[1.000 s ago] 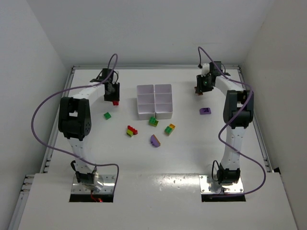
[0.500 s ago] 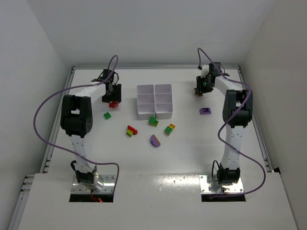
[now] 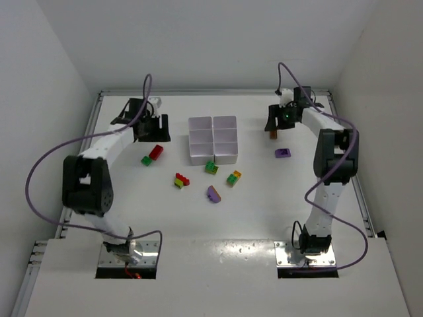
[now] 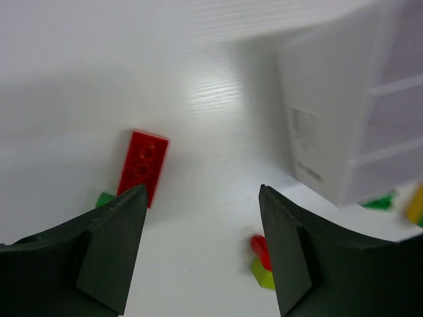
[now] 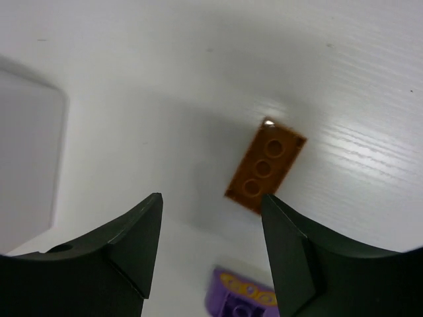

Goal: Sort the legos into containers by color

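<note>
The white six-compartment tray [image 3: 213, 139] stands mid-table. A red brick [image 3: 156, 152] lies flat left of it beside a small green brick [image 3: 146, 160]. My left gripper [image 3: 155, 129] hovers open just behind them; in its wrist view the red brick [image 4: 142, 166] lies beyond the left fingertip, with nothing between the jaws of the gripper [image 4: 201, 189]. An orange-brown brick [image 3: 273, 134] lies flat right of the tray. My right gripper [image 3: 276, 122] stands open over it, apart from the brick [image 5: 266, 168]. A purple brick [image 3: 283, 152] lies nearer.
In front of the tray lie a red-and-yellow clump [image 3: 180, 179], a green-and-yellow clump [image 3: 211, 167], a green-and-orange clump [image 3: 234, 177] and a purple piece [image 3: 213, 193]. Raised rails edge the table at back and sides.
Both grippers have opened. The left let go of the red brick, now on the table, and drew back. The right released the orange-brown brick onto the table.
</note>
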`<state>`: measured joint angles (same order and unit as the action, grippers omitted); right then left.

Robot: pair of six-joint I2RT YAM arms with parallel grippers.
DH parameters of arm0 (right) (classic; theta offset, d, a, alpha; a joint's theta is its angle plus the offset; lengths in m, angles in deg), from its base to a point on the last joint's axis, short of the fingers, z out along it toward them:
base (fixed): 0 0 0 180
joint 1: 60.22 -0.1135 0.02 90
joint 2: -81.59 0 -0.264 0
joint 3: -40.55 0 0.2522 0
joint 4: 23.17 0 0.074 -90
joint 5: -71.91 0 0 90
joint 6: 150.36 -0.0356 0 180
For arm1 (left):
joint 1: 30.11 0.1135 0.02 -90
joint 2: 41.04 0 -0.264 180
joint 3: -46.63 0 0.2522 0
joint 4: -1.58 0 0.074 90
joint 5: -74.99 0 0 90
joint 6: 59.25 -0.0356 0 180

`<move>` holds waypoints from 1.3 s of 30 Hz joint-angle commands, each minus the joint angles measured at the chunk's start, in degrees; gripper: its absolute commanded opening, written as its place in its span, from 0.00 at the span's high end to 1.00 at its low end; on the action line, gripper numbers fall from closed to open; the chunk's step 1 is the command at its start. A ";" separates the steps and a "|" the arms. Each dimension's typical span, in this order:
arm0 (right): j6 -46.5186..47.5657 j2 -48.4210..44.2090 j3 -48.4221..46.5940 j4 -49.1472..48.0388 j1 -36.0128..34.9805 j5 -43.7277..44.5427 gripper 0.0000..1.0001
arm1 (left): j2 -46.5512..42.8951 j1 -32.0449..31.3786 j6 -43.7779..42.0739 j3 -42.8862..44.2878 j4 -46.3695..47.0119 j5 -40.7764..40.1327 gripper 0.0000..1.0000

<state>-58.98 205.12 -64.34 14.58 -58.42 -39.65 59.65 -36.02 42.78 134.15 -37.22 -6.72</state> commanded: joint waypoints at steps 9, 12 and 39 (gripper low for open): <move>5.38 -22.88 12.02 1.67 -1.36 -10.96 0.37 | -29.13 -11.46 -9.23 -21.44 -2.64 6.48 0.29; 5.38 -24.55 13.88 1.68 -1.36 -9.38 0.37 | -33.96 -15.87 -5.72 -26.44 -3.18 3.39 0.29; 5.99 -28.70 17.14 2.82 0.22 -8.40 0.37 | -17.72 -23.00 2.38 -26.56 -0.89 -4.95 0.29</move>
<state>-53.88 175.79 -45.59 18.10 -58.46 -46.75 41.05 -58.33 44.77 105.41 -39.38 -12.22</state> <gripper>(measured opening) 0.624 0.714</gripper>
